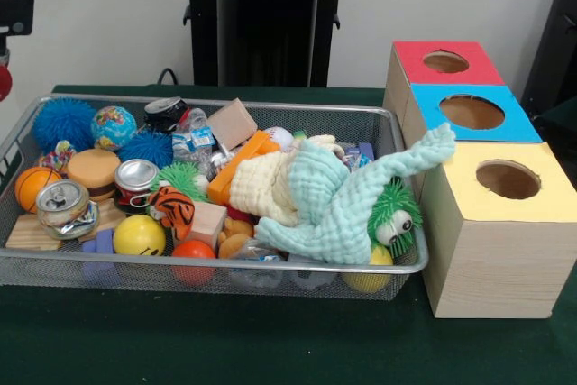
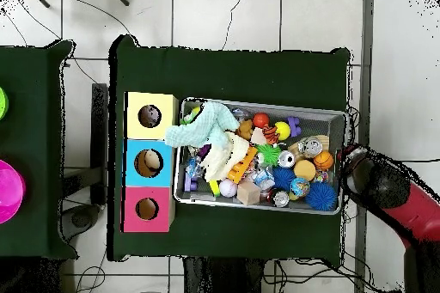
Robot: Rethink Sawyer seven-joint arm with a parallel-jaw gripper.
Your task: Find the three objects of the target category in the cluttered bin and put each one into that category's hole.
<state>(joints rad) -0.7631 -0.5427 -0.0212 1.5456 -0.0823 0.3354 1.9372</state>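
The silver wire mesh bin (image 1: 207, 263) is full of mixed objects; it also shows in the overhead view (image 2: 266, 106). Three wooden boxes stand beside it, with a red top (image 1: 446, 62), a blue top (image 1: 471, 112) and a yellow top (image 1: 508, 179), each with a round hole. A mint green cloth (image 1: 343, 205) lies over the bin's end and reaches onto the yellow box. My gripper (image 1: 11, 6) shows only partly at the picture's left edge, above and outside the bin's other end. In the overhead view the arm (image 2: 378, 185) lies off that end.
In the bin lie a cream cloth (image 1: 261, 187), three cans (image 1: 135, 178), a yellow ball (image 1: 139, 235), a blue spiky ball (image 1: 65, 122), a small basketball (image 1: 34, 187), wooden blocks and a green fuzzy toy with eyes (image 1: 395, 218). The pedestal (image 1: 266, 24) stands behind.
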